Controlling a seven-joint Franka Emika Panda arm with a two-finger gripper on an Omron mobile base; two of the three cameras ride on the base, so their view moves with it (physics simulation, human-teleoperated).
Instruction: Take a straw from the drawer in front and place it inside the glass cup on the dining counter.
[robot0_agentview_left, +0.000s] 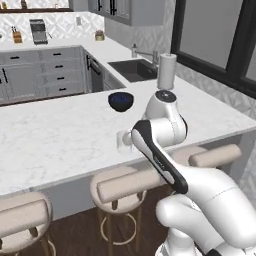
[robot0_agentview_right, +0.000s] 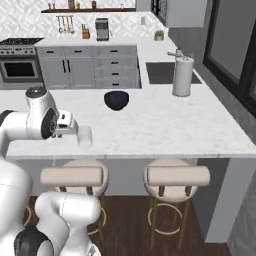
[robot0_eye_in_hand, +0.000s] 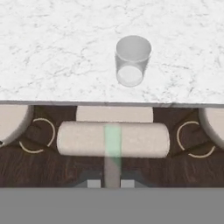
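Observation:
The glass cup (robot0_eye_in_hand: 132, 60) stands upright and empty on the white marble dining counter (robot0_eye_in_hand: 52, 43), close to its near edge. In the base views, the glass cup (robot0_agentview_left: 122, 142) (robot0_agentview_right: 85, 136) sits just beside my hand. My gripper (robot0_eye_in_hand: 110, 183) hovers in front of the counter edge, above a stool, and is empty. Drawers are in view in the grey cabinets at the back.
A dark blue bowl (robot0_agentview_left: 121, 101) (robot0_agentview_right: 116, 100) sits further back on the counter, and a paper towel roll (robot0_agentview_right: 183, 76) stands at the right by the sink (robot0_agentview_left: 132, 70). Cushioned stools (robot0_agentview_right: 177, 176) (robot0_eye_in_hand: 113, 139) line the front under the overhang.

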